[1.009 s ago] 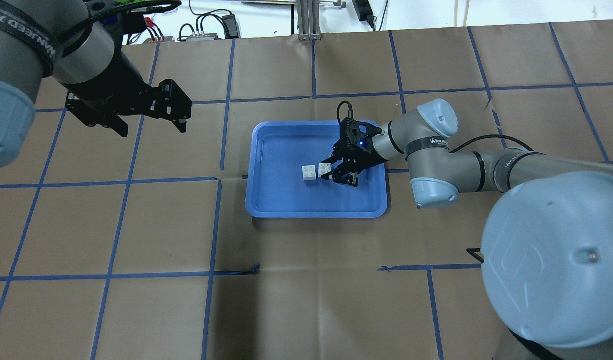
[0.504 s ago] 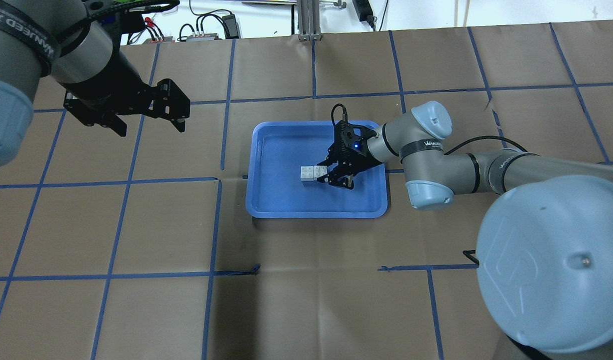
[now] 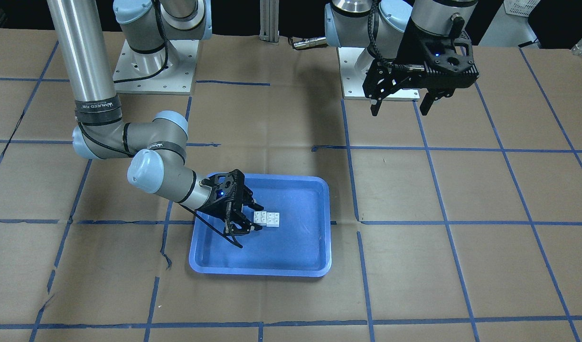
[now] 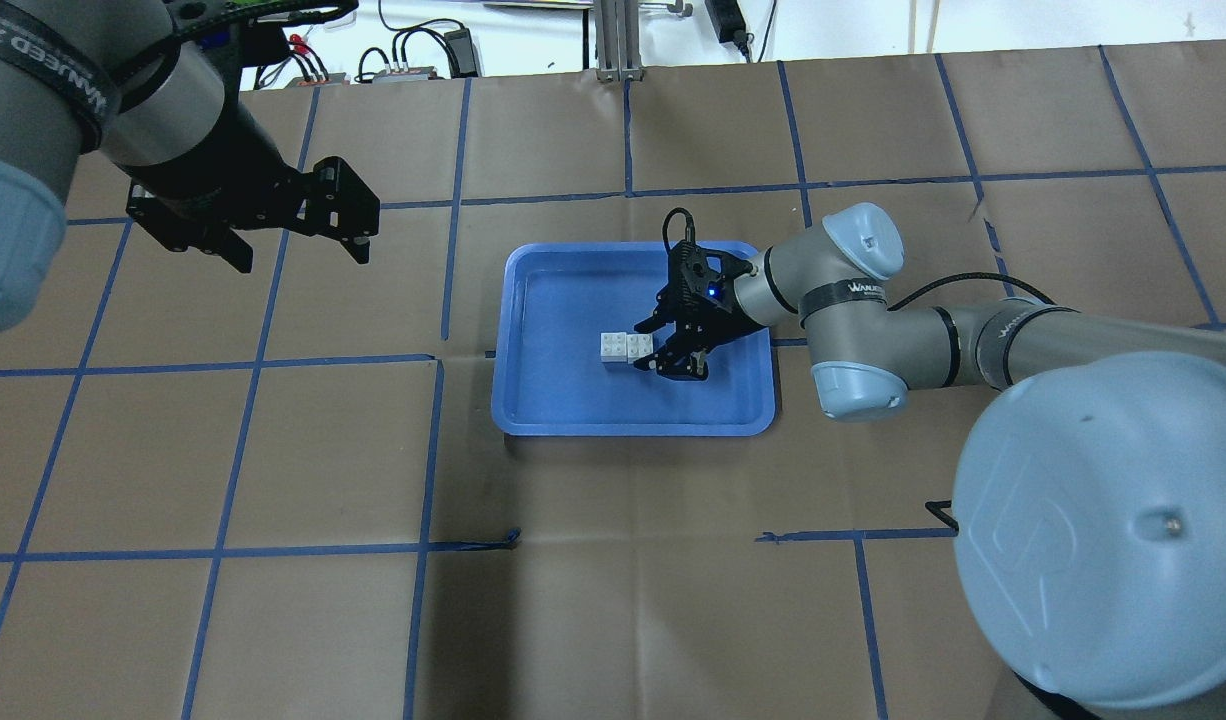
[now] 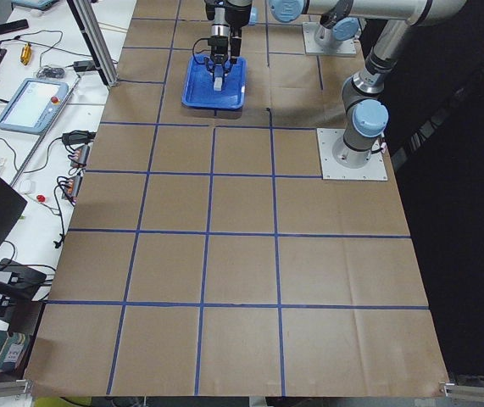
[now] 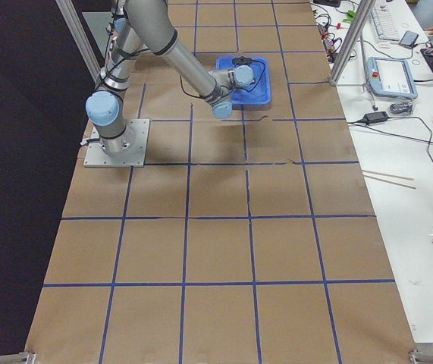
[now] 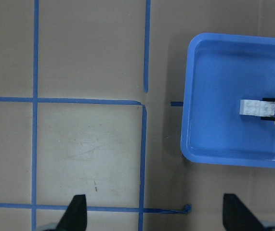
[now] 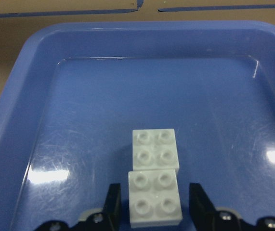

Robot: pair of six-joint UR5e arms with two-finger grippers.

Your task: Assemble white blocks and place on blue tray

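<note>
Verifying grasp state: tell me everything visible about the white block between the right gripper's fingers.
The near white block is a small square brick that looks like white plastic, with four round studs facing up. It lies flat on the floor of the blue tray, near its middle. Its far edge butts against the second white block, side by side and slightly offset, not stacked. The right gripper straddles it, open; a thin gap separates each side from the fingers.

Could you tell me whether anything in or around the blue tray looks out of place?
The white blocks lie side by side on the blue tray, studs up, not stacked, and slightly out of line. The right gripper stands open around the nearer one.
</note>
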